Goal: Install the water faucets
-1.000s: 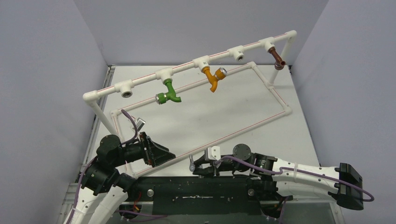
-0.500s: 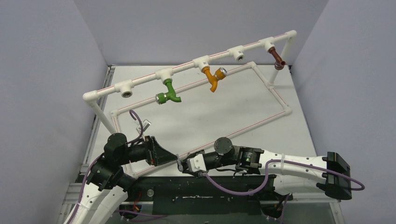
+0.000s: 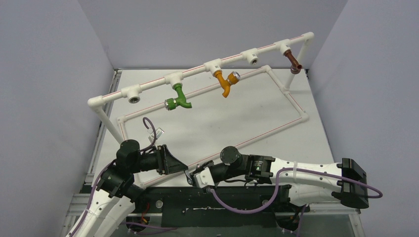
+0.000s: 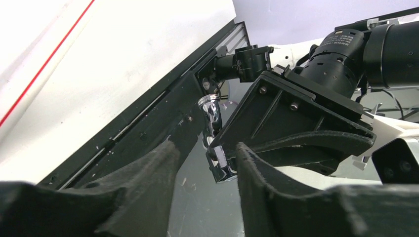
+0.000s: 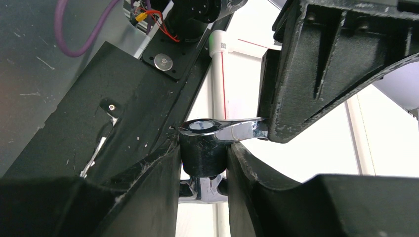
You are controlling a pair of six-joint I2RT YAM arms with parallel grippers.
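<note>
Right gripper (image 5: 202,158) has swung across to left gripper (image 4: 207,148) at white table's (image 3: 222,118) near edge.
Right clamps chrome faucet (image 4: 213,113); left flanks it, grip unclear; grey walls (image 3: 49,74) enclose.

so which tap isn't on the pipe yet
The chrome tap, held in the right gripper; the green tap, orange tap and brown tap hang from the pipe.

**Robotics laboratory bench.** We observed a white table (image 3: 222,123) walled on three sides by plain grey panels (image 3: 49,74). The left arm (image 3: 118,177) and right arm (image 3: 296,175) were bolted to a black rail (image 3: 217,202) at its near edge, with purple cables (image 3: 247,210) left exposed. On the table stood a white pipe frame (image 3: 197,70), a mock plumbing rig, which carried a green tap (image 3: 182,98), an orange tap (image 3: 225,85) and a brown tap (image 3: 294,62).
</note>
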